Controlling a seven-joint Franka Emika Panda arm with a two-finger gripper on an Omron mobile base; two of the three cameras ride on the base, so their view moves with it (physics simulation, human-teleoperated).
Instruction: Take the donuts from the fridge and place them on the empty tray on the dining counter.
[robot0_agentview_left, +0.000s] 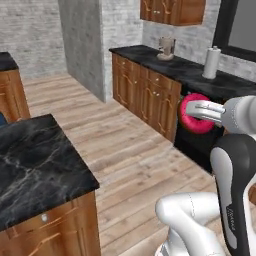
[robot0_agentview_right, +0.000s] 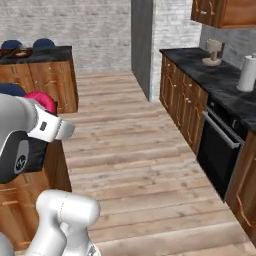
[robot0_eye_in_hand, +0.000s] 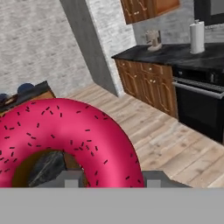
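Observation:
My gripper (robot0_agentview_left: 190, 110) is shut on a red-pink iced donut (robot0_agentview_left: 195, 126) and holds it in the air at the right, in front of the dark oven. In the hand view the sprinkled donut (robot0_eye_in_hand: 65, 127) sits large between the gripper (robot0_eye_in_hand: 113, 179) tips. From the right base the donut (robot0_agentview_right: 44, 101) peeks out behind my forearm. The dining counter (robot0_agentview_left: 35, 160), black marble over brown cabinet fronts, lies low on the left, well apart from the donut. A small brown thing (robot0_agentview_right: 21, 52) rests on a far counter, too small to name. The fridge and the empty tray are out of view.
A kitchen counter (robot0_agentview_left: 150, 55) with wooden cabinets runs along the right wall, carrying a paper towel roll (robot0_agentview_left: 211, 62) and a small appliance (robot0_agentview_left: 166, 48). A black oven (robot0_agentview_right: 220, 150) is built in below. Open wooden floor (robot0_agentview_right: 135, 150) runs between the counters. Blue stools (robot0_agentview_right: 44, 44) stand far off.

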